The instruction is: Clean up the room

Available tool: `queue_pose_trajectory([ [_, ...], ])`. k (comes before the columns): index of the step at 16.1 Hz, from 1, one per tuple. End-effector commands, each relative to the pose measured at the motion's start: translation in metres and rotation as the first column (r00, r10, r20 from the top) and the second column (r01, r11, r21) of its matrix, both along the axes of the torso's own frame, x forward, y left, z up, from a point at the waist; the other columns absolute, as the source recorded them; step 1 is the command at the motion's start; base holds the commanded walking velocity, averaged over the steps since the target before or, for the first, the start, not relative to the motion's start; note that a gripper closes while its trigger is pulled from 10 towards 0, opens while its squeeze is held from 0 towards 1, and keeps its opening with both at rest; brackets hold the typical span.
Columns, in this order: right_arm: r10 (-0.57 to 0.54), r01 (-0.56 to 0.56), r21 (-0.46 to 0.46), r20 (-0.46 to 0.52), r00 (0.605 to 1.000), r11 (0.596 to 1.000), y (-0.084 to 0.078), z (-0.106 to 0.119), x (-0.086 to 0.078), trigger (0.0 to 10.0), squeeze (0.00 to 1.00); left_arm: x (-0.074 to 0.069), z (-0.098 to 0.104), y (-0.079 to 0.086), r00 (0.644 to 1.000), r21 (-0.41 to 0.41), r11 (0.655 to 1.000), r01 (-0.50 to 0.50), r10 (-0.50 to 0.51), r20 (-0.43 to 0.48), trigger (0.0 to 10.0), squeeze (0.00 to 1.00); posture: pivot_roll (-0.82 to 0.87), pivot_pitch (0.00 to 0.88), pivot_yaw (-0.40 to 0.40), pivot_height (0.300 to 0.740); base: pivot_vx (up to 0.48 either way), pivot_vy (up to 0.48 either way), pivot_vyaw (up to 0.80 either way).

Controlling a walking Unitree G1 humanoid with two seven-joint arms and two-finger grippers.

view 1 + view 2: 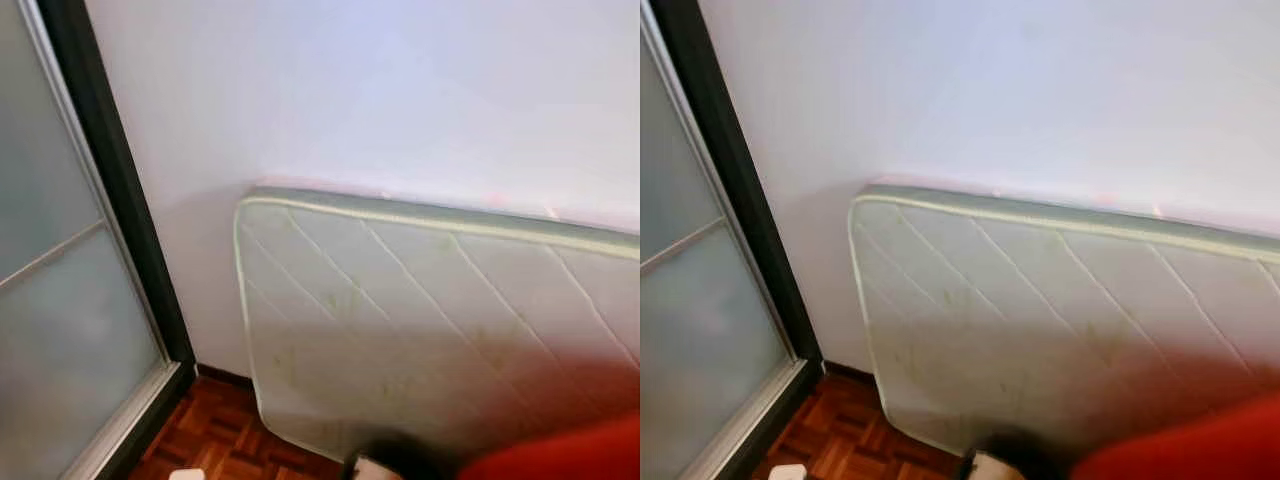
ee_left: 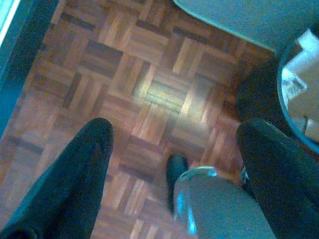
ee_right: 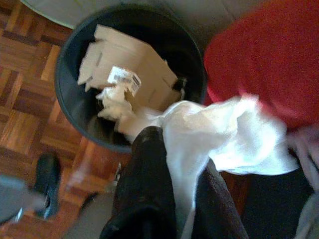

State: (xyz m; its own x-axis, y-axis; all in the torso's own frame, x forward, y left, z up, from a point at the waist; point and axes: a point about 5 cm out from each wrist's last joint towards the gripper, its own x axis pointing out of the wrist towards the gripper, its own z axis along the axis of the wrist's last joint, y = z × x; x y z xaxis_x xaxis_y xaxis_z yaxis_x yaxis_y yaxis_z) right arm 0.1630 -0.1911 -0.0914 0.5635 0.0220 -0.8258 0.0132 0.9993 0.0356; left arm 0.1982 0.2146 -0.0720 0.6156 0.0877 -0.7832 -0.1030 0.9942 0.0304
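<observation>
Right gripper [image 3: 172, 199]: fingers clamped on a white cloth [image 3: 224, 137], which hangs just above the rim of a black bin [image 3: 67, 99] holding cardboard [image 3: 127, 64]. Left gripper [image 2: 174, 164]: fingers spread wide, empty, over parquet floor [image 2: 124, 74]. Head views record a mattress [image 1: 420, 320] leaning against the wall [image 1: 400, 90].

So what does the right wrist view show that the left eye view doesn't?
Right wrist view: the right tool shut on a white cloth above a black bin holding cardboard and crumpled paper. Left eye view: a mattress leaning against the white wall, beside a frosted glass sliding door. Both share the parquet floor and a red object.
</observation>
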Motion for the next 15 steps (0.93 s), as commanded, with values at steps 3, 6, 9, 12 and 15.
queue_pose_trajectory([
  [3,0.006,-0.008,0.038,0.058,0.998,0.999,0.010,0.003,0.007,10.0,0.00,-0.005,-0.001,0.010,1.000,0.029,1.000,-0.002,0.002,-0.019,10.0,0.00,0.05,0.000,-0.016,0.740,0.101,0.000,0.00],
  [6,0.043,-0.049,0.054,0.101,0.994,0.997,0.012,0.006,0.012,10.0,0.00,-0.004,0.000,0.010,1.000,0.033,0.999,0.005,-0.005,-0.016,10.0,0.00,0.05,0.000,-0.009,0.740,0.000,0.000,0.00],
  [9,0.026,-0.037,0.075,0.144,0.989,0.996,0.013,0.009,0.014,10.0,0.00,-0.004,0.000,0.010,1.000,0.034,0.999,0.007,-0.007,-0.014,10.0,0.00,0.06,0.000,-0.009,0.740,0.000,0.000,0.00],
  [12,0.040,-0.056,0.084,0.182,0.983,0.995,0.014,0.011,0.017,10.0,0.00,-0.003,0.001,0.010,1.000,0.035,0.999,0.004,-0.004,-0.011,10.0,0.00,0.06,0.000,-0.008,0.740,0.000,0.000,0.00],
  [15,0.075,-0.133,0.109,0.425,0.902,0.985,0.050,0.063,0.101,10.0,0.00,-0.002,0.001,0.010,1.000,0.038,0.999,0.011,-0.011,-0.012,10.0,0.00,0.05,0.000,0.002,0.740,0.000,0.000,0.00],
])
